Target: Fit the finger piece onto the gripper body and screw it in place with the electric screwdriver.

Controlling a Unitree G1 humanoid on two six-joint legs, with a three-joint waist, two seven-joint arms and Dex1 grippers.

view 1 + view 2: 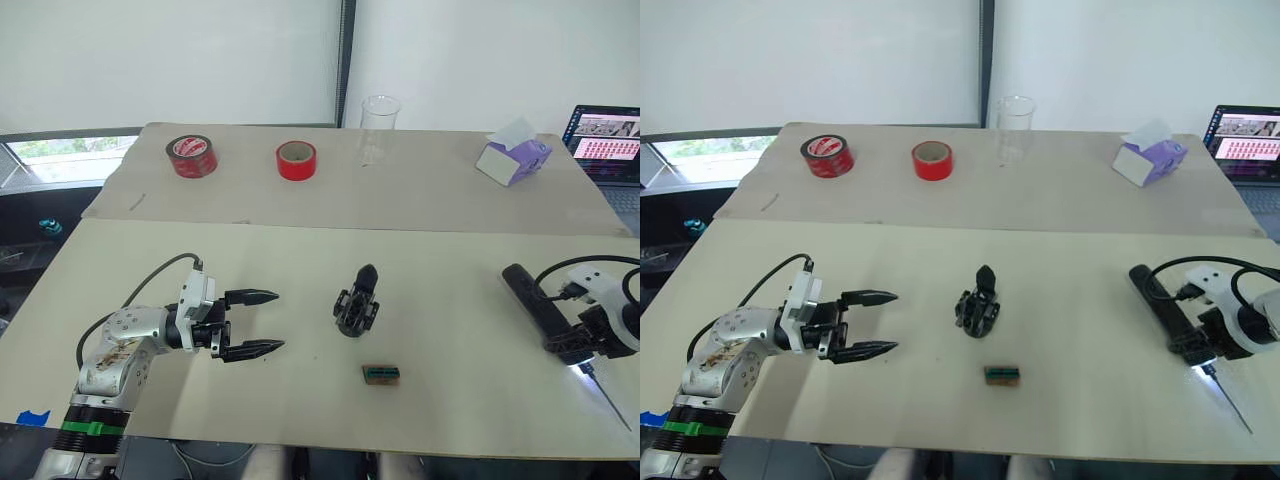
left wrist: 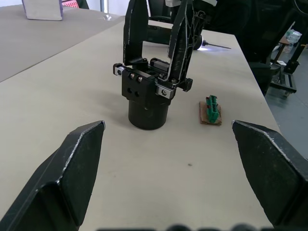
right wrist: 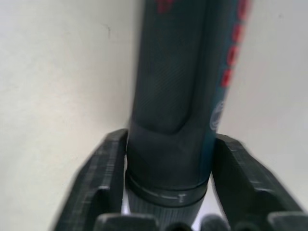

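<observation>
Gripper body: upright mid-table, finger up, ready for fitting.
Left gripper: to its left, jaws wide apart, empty, aimed at it as if to steady it.
Right gripper: far right of it, clamped on screwdriver, bit down, tip light on.
Green block: just in front.
Finger piece: not identifiable.

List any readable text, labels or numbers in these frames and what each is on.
Nothing reads clearly.
Electric screwdriver, clamped in the right gripper: red marks down its barrel and a small round emblem, too blurred to read.
Left roll of red tape: white print on its side, too small to read.
Laptop screen: rows of small thumbnails, illegible.
Purple tissue box: no legible print.
Gripper body: no markings.
</observation>
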